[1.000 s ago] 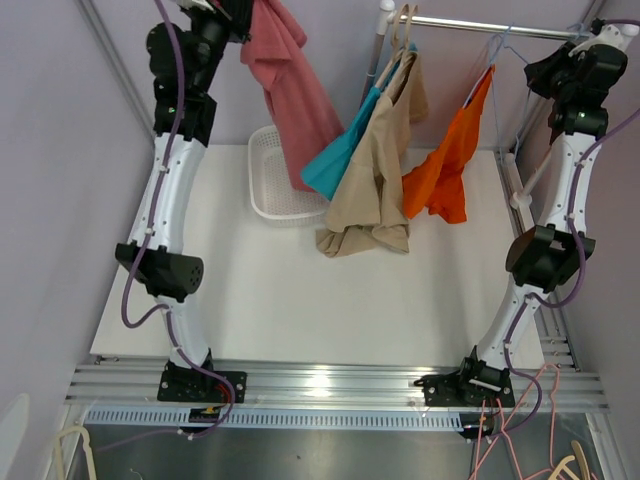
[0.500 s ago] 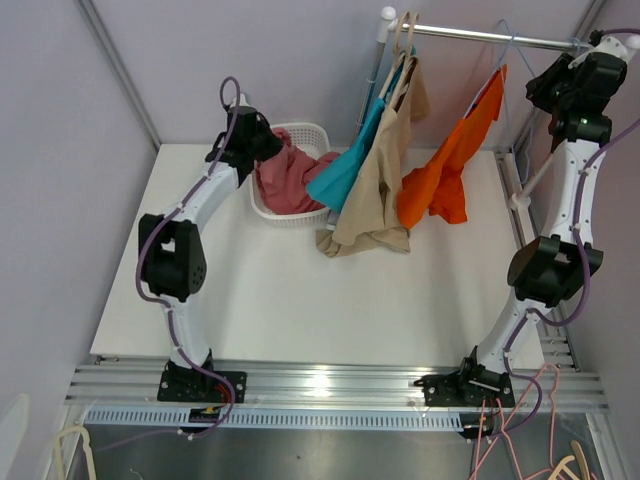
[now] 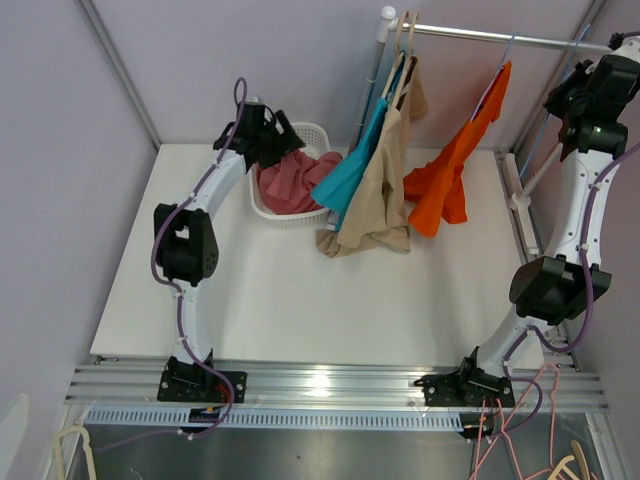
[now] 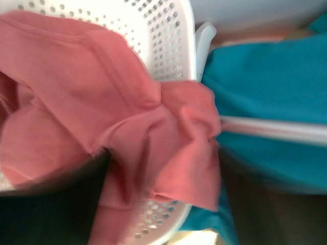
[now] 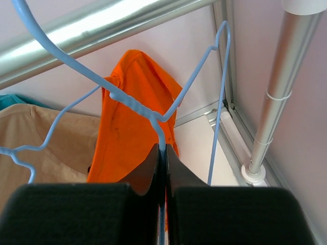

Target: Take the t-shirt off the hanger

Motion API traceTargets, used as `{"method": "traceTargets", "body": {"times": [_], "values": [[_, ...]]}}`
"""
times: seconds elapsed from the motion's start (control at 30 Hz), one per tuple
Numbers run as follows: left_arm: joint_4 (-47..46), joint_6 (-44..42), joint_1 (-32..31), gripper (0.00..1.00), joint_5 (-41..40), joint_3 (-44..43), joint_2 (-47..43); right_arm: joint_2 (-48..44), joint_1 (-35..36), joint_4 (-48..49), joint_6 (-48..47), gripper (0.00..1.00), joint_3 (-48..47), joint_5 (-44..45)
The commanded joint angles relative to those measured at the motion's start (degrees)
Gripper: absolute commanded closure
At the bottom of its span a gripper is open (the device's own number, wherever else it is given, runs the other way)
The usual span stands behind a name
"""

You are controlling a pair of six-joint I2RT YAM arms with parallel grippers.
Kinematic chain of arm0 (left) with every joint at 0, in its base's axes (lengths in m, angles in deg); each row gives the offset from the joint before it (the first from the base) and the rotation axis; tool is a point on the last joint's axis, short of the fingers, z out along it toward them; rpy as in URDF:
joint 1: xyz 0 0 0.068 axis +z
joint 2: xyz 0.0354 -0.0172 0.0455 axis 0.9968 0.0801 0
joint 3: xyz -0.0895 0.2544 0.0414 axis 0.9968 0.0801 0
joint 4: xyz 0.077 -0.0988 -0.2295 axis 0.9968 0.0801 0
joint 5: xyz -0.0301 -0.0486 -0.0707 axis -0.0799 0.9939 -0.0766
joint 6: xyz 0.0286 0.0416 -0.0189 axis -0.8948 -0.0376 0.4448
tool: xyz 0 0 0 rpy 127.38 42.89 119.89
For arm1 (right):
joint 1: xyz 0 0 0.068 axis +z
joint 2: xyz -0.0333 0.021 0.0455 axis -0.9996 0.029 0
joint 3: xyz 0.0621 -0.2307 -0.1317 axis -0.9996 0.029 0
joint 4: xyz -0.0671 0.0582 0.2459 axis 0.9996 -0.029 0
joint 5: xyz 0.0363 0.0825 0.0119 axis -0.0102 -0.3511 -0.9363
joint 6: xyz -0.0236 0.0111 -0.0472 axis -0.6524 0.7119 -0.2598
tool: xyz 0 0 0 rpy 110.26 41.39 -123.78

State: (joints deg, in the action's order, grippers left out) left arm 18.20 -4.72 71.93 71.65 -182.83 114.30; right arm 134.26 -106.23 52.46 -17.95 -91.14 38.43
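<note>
The pink t-shirt (image 3: 290, 180) lies bunched in the white basket (image 3: 290, 218), one fold draped over its rim (image 4: 181, 153). My left gripper (image 3: 275, 140) hovers just above the shirt; in the left wrist view the gripper (image 4: 163, 214) is open, its blurred dark fingers on either side of the cloth, holding nothing. High at the right, my right gripper (image 5: 163, 153) is shut on the wire of a bare blue hanger (image 5: 127, 99) that hooks over the metal rail (image 5: 102, 25). In the top view the right gripper (image 3: 560, 95) sits beside that rail's right end.
An orange shirt (image 3: 445, 180), a teal shirt (image 3: 350, 170) and a tan garment (image 3: 375, 205) hang from the rail (image 3: 480, 37); the tan one's hem rests on the table. A vertical rack post (image 5: 281, 87) stands close to the right of my right gripper.
My left arm came down from high at the back left, carried the pink t-shirt into the basket and opened, letting it go. The right arm shifted slightly right, still at the hanger.
</note>
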Motion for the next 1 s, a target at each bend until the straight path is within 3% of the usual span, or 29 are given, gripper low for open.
{"method": "traceTargets", "body": {"times": [0.0,0.23,0.47,0.93,0.97], "values": [[3.28,-0.46,0.29,0.01,1.70,-5.67,-1.25,-2.12,-0.30,1.23,-1.14,1.00,0.03,2.36],[6.29,-0.90,0.29,0.00,-1.28,-6.73,-3.88,-0.80,-1.09,1.49,-1.05,1.00,-0.76,2.19],[6.12,-3.27,-0.59,0.01,-5.59,-6.39,-10.73,4.29,-1.53,-0.35,-0.97,1.00,-7.70,-1.06],[2.60,-6.26,-2.96,0.00,-10.16,-4.19,-16.63,9.74,-3.99,3.25,1.93,1.00,-9.28,-15.04],[2.43,-6.52,-3.57,0.01,-10.86,-4.28,-16.45,9.92,-4.17,2.99,2.02,0.80,-9.46,-15.21]]}}
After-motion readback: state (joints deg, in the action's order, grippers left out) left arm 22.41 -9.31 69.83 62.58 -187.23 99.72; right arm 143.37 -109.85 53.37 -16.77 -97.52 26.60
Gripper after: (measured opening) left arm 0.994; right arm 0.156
